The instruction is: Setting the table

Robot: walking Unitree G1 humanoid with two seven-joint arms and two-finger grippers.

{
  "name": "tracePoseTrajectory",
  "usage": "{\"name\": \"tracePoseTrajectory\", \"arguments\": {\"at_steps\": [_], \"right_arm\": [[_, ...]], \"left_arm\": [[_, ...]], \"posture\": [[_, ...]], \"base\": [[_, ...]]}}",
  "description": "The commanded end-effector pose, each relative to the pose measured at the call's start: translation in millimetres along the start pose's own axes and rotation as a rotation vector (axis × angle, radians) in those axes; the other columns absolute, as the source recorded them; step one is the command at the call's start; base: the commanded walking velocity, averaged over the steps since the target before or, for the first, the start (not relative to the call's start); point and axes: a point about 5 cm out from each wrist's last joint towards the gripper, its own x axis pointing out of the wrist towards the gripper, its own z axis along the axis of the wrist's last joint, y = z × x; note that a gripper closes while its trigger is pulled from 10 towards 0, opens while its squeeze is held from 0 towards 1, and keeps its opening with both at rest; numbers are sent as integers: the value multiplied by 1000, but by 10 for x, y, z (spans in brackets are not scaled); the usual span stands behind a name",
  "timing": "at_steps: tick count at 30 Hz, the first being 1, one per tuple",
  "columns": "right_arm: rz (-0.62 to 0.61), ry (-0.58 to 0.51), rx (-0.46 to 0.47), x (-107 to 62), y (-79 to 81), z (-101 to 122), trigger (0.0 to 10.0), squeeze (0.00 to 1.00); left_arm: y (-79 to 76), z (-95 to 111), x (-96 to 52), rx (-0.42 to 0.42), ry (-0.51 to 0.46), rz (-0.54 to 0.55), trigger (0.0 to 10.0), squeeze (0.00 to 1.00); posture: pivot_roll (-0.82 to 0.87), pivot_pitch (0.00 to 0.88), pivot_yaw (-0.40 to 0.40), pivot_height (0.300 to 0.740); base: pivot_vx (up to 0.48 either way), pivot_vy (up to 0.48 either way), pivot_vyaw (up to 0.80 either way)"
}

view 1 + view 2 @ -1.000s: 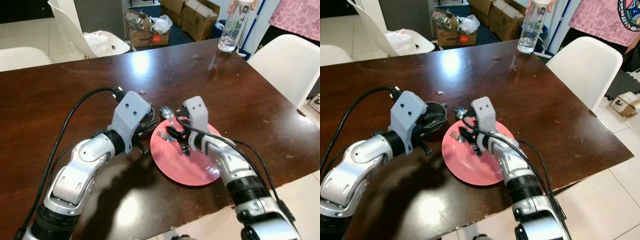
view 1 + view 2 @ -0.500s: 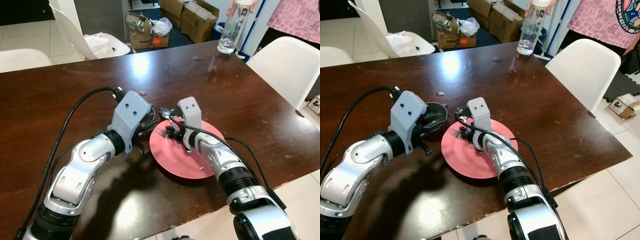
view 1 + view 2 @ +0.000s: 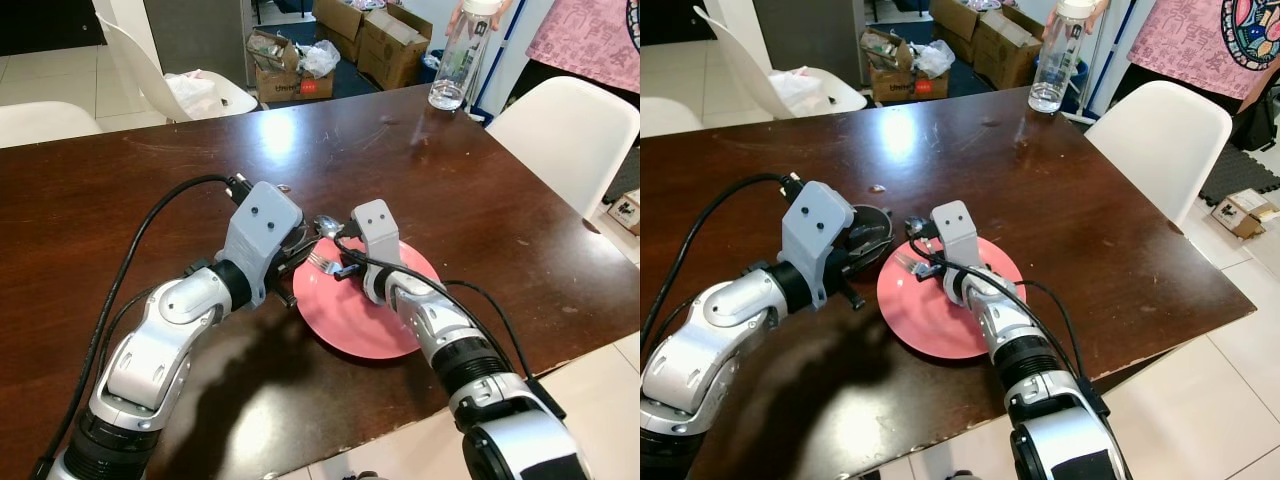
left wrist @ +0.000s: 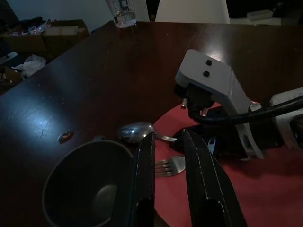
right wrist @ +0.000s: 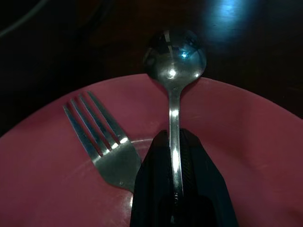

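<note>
Nearest us on the dark wooden table (image 3: 480, 190) lies a round pink plate (image 3: 370, 310), and over its far left part we see the right gripper (image 5: 173, 156) with both black fingers pinched on the handle of a spoon (image 5: 174, 66). The spoon is bright polished metal with an oval bowl that mirrors the room. Its long axis runs straight out along the gripper's fingers, bowl end leading, and the bowl sticks out past the plate's rim over the bare wood. Just beside it a metal fork (image 5: 102, 142) rests on the plate, its four tines fanning away at a slant from the spoon's handle.

To the left, our left gripper (image 4: 168, 156) hovers with its two fingers slightly parted and nothing between them, over a dark bowl (image 4: 80, 184) just beside the plate.

Farther off, at the table's far edge, a person's hand holds a clear water bottle (image 3: 450, 60) upright, and white chairs (image 3: 565, 130) stand around.
</note>
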Motion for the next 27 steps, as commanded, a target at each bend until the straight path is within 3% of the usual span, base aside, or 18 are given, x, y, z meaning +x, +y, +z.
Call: {"name": "tracePoseTrajectory", "arguments": {"at_steps": [1, 2, 3, 6, 7, 8, 14, 19, 23, 24, 27], "right_arm": [[-17, 5, 19, -43, -34, -102, 0, 0], [-11, -62, 7, -67, -31, -7, 0, 0], [-11, -62, 7, -67, -31, -7, 0, 0], [4, -333, -39, -243, -14, 360, 0, 0], [4, -333, -39, -243, -14, 360, 0, 0], [23, -494, -47, -469, 35, 576, 10000, 0], [15, -608, -36, -757, 116, 668, 10000, 0], [-86, -652, 35, -984, 127, 505, 10000, 0], [-203, -616, 93, -1057, 12, 309, 10000, 0], [-262, -591, 108, -1110, -49, 192, 10000, 0], [-282, -579, 105, -1139, -67, 132, 10000, 0]], "left_arm": [[-23, -17, 7, -2, 6, -4, 10000, 0], [-25, -17, 7, -3, 6, -3, 10000, 0], [-25, -17, 7, -3, 6, -3, 10000, 0], [-11, -20, 9, -7, 3, 19, 10000, 0], [-11, -20, 9, -7, 3, 19, 10000, 0], [39, -30, 15, -22, 4, 59, 10000, 0], [117, -36, 28, -57, -4, 123, 10000, 0], [232, -69, -12, -134, -16, 249, 10000, 0], [293, -165, -106, -196, 7, 330, 10000, 0], [322, -303, -233, -264, 48, 412, 10000, 0], [313, -409, -335, -297, 80, 455, 10000, 0]], "posture": [[-16, 113, 23, 740], [-17, 112, 22, 740], [-17, 112, 22, 740], [-16, 109, 26, 740], [-16, 109, 26, 740], [-26, 105, 32, 740], [-35, 99, 36, 740], [-50, 91, 42, 740], [-55, 86, 43, 740], [-52, 82, 44, 740], [-48, 81, 42, 740]], "base": [[0, 0, 0], [0, 0, 0], [0, 0, 0], [0, 0, 0], [0, 0, 0], [0, 0, 0], [0, 0, 0], [0, 0, 0], [0, 0, 0], [0, 0, 0], [0, 0, 0]]}}
